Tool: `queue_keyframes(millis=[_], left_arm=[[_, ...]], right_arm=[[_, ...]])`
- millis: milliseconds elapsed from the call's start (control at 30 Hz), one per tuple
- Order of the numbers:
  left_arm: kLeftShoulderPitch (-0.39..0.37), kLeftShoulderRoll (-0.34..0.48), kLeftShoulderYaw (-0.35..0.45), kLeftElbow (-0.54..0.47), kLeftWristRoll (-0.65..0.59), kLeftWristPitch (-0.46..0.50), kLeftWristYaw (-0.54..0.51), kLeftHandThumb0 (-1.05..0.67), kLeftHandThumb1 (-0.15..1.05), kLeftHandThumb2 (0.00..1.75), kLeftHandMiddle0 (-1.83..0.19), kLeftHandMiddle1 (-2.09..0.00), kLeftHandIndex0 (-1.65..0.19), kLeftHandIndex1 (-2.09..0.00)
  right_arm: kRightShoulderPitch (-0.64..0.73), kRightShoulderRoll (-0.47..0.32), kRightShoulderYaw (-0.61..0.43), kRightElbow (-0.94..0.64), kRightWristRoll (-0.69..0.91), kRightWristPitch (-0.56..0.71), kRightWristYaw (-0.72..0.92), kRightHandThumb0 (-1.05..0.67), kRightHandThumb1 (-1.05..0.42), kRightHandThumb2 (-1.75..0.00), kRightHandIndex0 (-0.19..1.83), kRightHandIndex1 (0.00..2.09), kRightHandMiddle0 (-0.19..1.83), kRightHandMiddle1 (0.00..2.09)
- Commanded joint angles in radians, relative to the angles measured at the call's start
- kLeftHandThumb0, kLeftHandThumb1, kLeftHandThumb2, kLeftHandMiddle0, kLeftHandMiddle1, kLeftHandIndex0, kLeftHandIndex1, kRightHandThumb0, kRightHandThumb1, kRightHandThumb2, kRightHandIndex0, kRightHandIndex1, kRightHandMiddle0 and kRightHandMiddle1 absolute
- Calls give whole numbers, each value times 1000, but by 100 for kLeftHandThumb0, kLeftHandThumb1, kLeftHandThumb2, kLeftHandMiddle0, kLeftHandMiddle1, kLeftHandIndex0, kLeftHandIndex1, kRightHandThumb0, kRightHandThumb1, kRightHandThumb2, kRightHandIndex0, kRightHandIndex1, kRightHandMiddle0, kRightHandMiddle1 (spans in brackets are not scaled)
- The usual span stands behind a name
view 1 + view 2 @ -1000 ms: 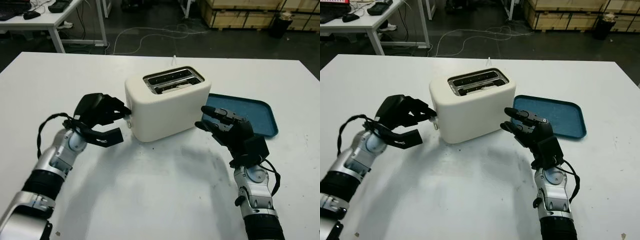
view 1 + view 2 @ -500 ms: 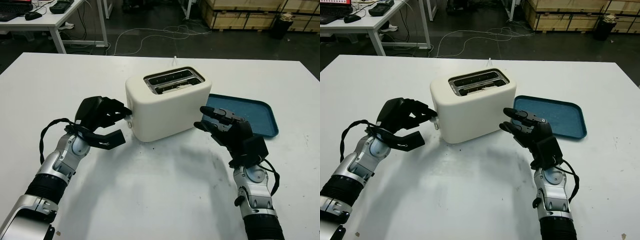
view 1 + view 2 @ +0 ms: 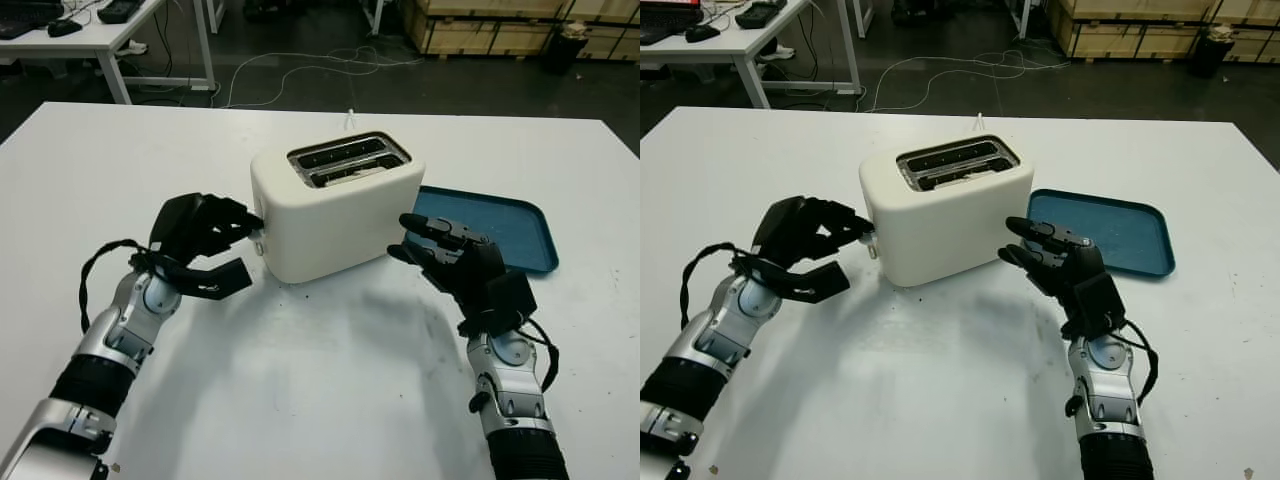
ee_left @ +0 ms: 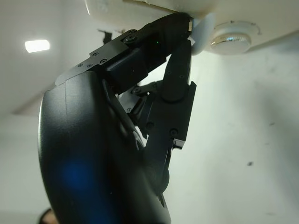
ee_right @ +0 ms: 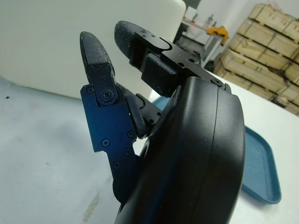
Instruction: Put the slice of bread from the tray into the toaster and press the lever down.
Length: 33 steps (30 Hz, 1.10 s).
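Left eye view: the left hand [image 3: 205,240] is at the toaster's [image 3: 335,205] left end face, fingertips [image 3: 243,222] touching the small white lever [image 3: 259,238]. Compared with one second ago, the forearm has swung slightly inward and the hand sits a little lower against that end face; the lever itself shows no clear displacement. The bread slice [image 3: 352,175] stands in the nearer slot, its top edge just visible, and the blue tray [image 3: 500,225] behind the right hand carries nothing. By this evidence, loading is done and pressing is the step in hand, apparently not yet completed. Left wrist view: two fingers [image 4: 166,32] bear on the pale lever tab [image 4: 202,39], beside a round dial [image 4: 231,38]; the fingers are curled and clasp nothing. The right hand [image 3: 455,265] is unchanged, released and holding nothing, raised over the white bench [image 3: 330,400] near the toaster's right front corner.
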Motion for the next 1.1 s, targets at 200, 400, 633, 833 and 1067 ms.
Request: queue_keyframes(millis=[200,400,633,833,1067], left_arm=[[94,-206,-179,276,38,-10,-12,-26,92,21,-84,-89,-115,-2],[97,-191,-180,294,41,-35,-10,-22,92,19,-89,-83,-115,-2],[98,-178,-193,274,52,-12,-20,-23,92,20,-87,-81,-114,-1],[98,-161,-189,222,62,37,-25,-22,92,18,-85,-82,-113,0],[91,-137,-179,185,43,59,-51,-18,92,14,-83,-78,-108,-1]], right_arm=[[-2,-9,-10,3,12,-13,5,-51,-87,0,117,0,103,0],[-3,-4,-8,-6,13,2,2,-50,-86,0,119,1,104,1],[-6,-9,-6,-5,16,-1,15,-51,-87,0,117,0,103,0],[-7,-7,-4,-15,11,11,11,-51,-86,0,118,1,103,0],[-6,-9,1,-15,4,9,12,-50,-87,0,117,0,103,0]])
